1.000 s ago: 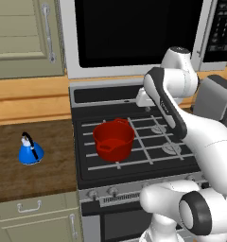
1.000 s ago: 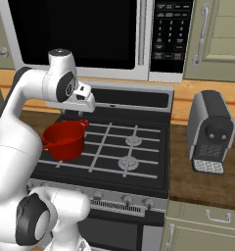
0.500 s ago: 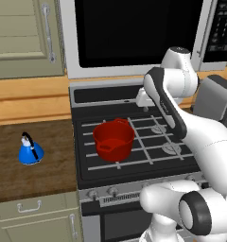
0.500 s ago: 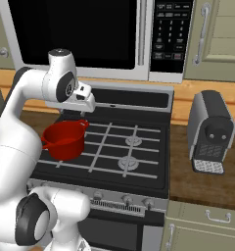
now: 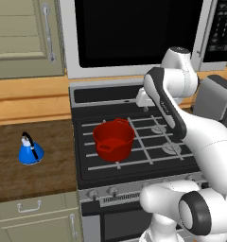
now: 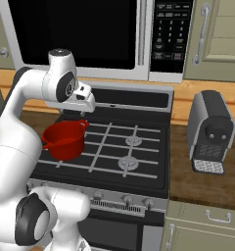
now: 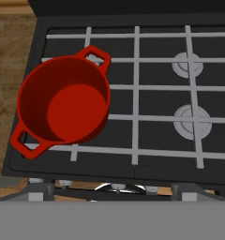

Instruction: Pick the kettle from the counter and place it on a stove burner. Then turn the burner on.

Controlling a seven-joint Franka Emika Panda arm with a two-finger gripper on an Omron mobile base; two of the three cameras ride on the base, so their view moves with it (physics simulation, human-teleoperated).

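Blue kettle (image 5: pixel 30 150) on the worktop (image 5: pixel 44 165) left of the stove (image 5: pixel 134 142), red pot (image 5: pixel 114 138) on its left grates, gripper (image 5: pixel 142 99) above, jaws wide, holding nothing, no readable writing.

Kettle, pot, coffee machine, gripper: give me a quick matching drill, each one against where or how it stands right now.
Things:
1. kettle
2. pot
3. coffee machine
4. gripper

Places or states:
A. on the stove's left grates
B. on the counter right of the stove
C. on the counter left of the stove
D. open, above the stove

Pairs: 1-C, 2-A, 3-B, 4-D
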